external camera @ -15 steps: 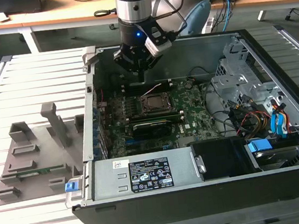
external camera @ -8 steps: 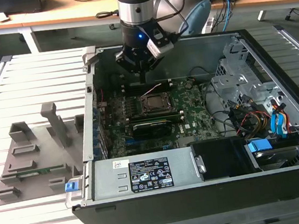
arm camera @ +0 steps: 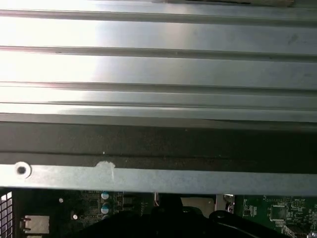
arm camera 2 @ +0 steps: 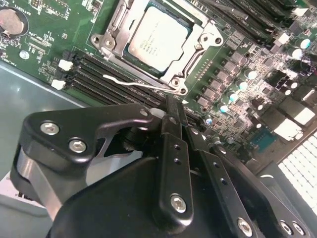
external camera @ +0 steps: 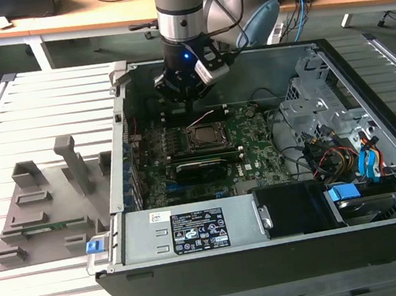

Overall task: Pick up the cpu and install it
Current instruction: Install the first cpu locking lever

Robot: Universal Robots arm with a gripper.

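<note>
the cpu (arm camera 2: 157,39) is seen seated in the socket frame (arm camera 2: 195,37) on the motherboard (arm camera 2: 44,29), while the gripper (arm camera 2: 171,116), closed and empty above it, could be knocked against the unlatched lever (arm camera 2: 136,85).

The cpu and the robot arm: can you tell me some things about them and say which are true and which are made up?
1. The cpu lies in the socket on the green board. True.
2. The gripper holds the cpu. False: the cpu sits in the socket, apart from it.
3. The gripper hangs inside the open computer case. True.
4. The grey holder sits inside the case. False: it lies outside, on the exterior view's left.
</note>
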